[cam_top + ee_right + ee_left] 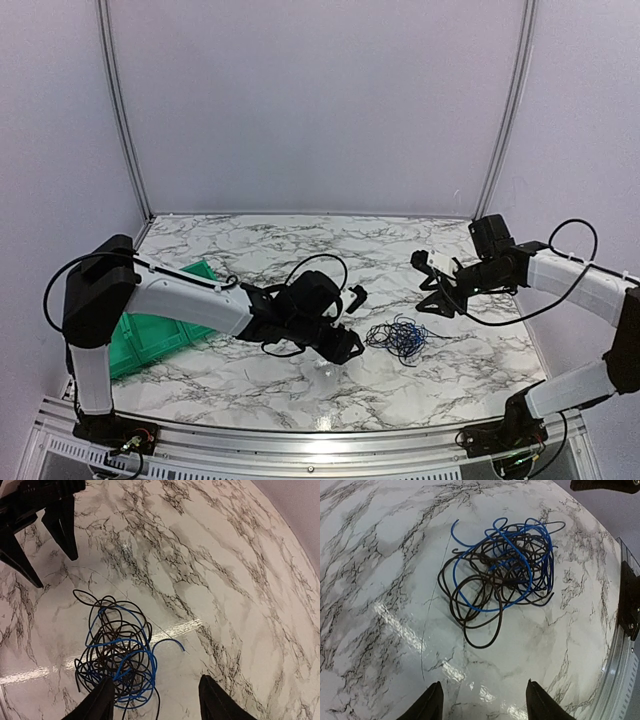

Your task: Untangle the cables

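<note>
The cables (500, 575) are lying in one knotted heap on the worktop (375, 555) between the left tool (484, 700) and the right tool (155, 700), both gaping and holding nothing, so any pinch is risking catching several strands and dragging the whole clump.

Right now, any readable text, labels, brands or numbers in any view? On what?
None readable in any view.
No lettering shows on the cables, the green crate, the marble table, the left arm or the right arm.
</note>
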Available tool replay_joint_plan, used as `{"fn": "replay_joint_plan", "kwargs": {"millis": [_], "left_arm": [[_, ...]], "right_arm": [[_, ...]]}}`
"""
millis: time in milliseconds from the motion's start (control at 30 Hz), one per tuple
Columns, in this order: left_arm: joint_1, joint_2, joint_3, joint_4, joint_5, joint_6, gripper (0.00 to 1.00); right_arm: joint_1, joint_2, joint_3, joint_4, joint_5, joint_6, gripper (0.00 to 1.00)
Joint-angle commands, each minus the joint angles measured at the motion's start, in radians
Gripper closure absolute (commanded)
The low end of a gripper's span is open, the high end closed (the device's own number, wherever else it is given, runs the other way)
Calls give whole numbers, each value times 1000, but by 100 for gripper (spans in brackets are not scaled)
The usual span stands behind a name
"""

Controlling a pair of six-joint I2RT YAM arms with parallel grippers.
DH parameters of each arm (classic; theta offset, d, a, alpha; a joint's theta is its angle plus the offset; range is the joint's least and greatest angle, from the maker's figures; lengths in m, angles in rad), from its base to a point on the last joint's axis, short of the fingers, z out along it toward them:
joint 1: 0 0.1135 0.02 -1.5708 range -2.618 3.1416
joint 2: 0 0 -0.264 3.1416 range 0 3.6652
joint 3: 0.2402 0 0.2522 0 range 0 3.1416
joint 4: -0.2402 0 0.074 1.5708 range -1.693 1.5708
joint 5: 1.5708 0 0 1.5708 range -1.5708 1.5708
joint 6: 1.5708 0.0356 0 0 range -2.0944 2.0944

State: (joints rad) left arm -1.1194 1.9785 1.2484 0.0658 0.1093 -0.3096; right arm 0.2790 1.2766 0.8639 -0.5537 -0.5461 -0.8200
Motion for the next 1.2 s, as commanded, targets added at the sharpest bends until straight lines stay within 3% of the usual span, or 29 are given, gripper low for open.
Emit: {"fn": "replay_joint_plan", "kwargs": {"millis": [0,200,467,733,867,1033,1167], "left_arm": [[-5,50,82,29,-68,-22,43],[-5,124,175,4,-61,-13,46],[-5,162,208,7,-78,-33,60],[-3,169,201,17,-100,-30,100],[-3,118,162,36,-147,-14,100],[0,5,51,93,-213,9,100],[4,-61,-17,114,-230,9,100]], "right_arm": [[23,35,11,14,-107,22,43],[23,77,-16,76,-185,56,43],[23,92,-15,83,-176,74,46],[36,118,-6,81,-183,77,46],[74,130,14,71,-181,82,46],[110,144,14,160,-138,130,37],[138,209,1,225,-46,163,40]]}}
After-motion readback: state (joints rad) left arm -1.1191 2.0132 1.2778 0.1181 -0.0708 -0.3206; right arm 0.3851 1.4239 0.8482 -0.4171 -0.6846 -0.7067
